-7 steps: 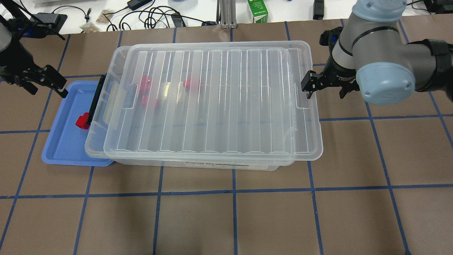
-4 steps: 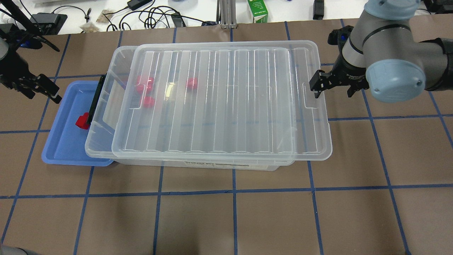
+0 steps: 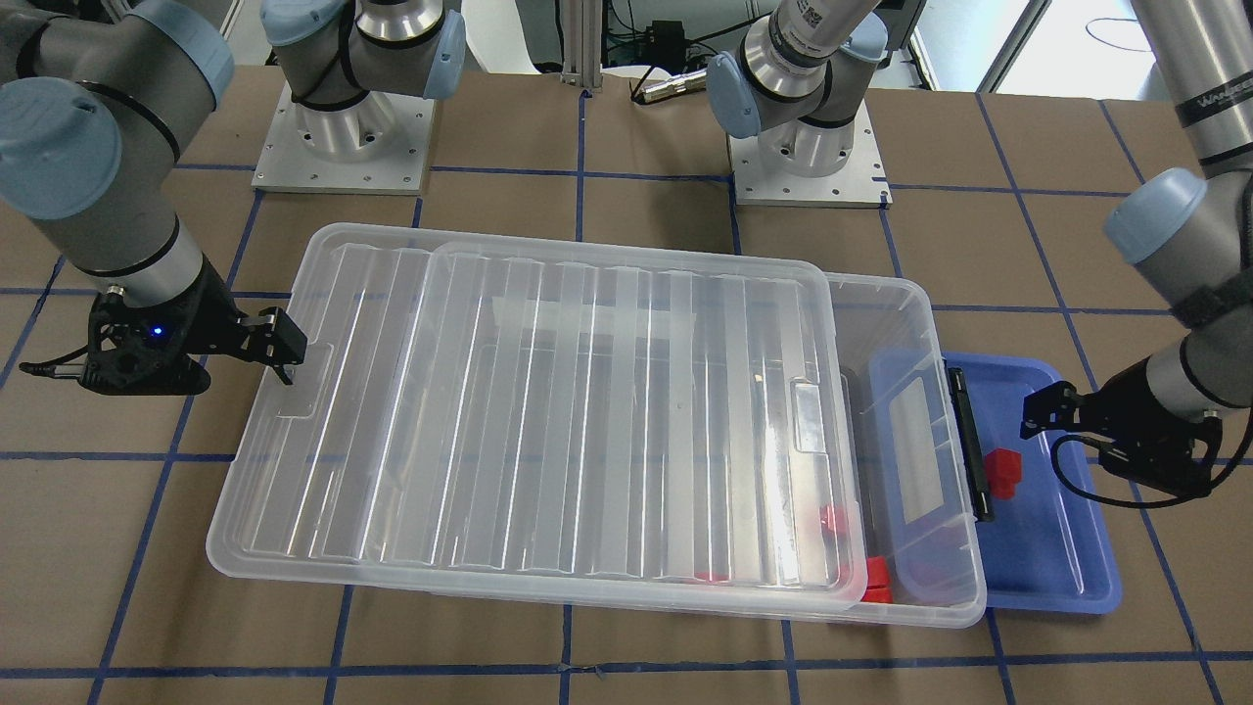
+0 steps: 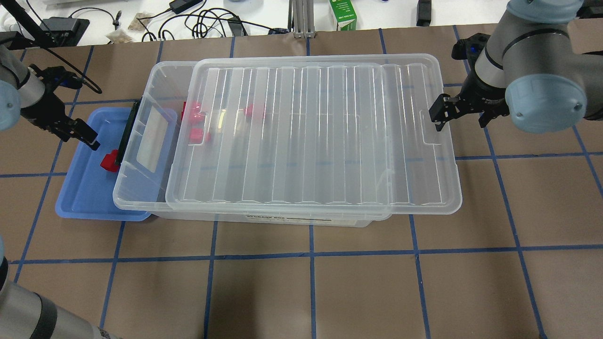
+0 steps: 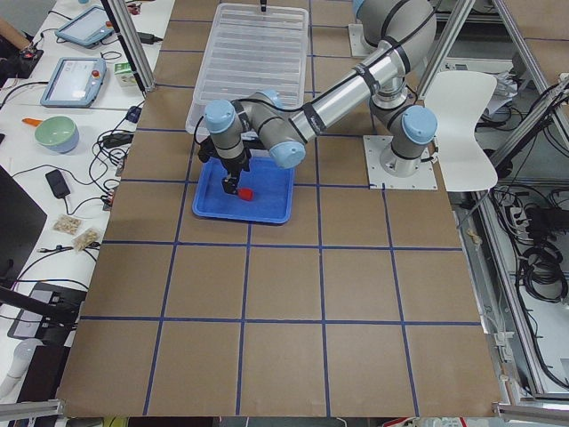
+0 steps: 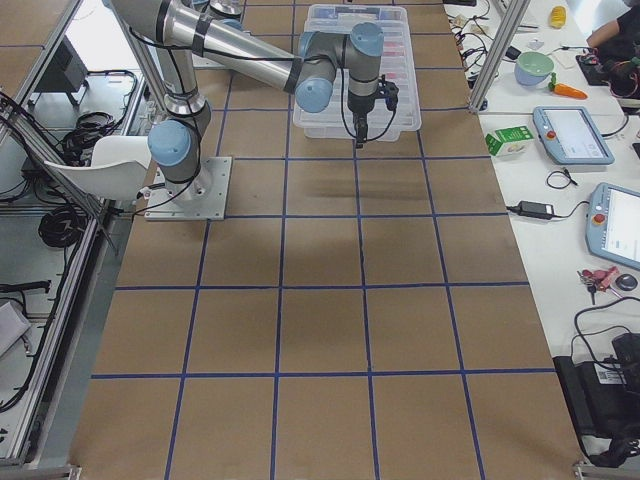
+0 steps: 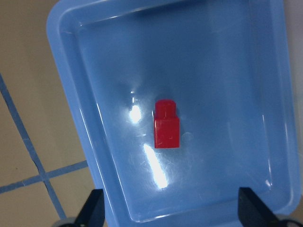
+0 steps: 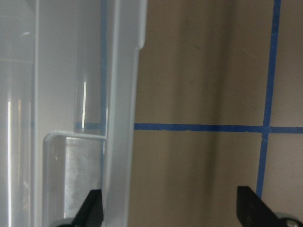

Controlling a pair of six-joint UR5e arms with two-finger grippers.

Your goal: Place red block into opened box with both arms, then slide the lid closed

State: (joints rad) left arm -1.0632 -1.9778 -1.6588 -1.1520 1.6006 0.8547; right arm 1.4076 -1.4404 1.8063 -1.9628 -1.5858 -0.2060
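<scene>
In the overhead view the lid (image 4: 320, 136) sat shifted toward 3 o'clock on the box (image 4: 123, 188), leaving a strip open at 9 o'clock. There the blue tray (image 4: 80, 188) lay partly under the rim. The right gripper (image 4: 460, 115) stood spread, straddling the lid's 3 o'clock edge by its tab. The left gripper (image 4: 77, 132) hung spread over the tray, empty. The red block (image 4: 110, 161) lay near the tray's middle. It looked light, rigid and slick, so pinching the squarish body's flat sides, not the stub, seemed best.
</scene>
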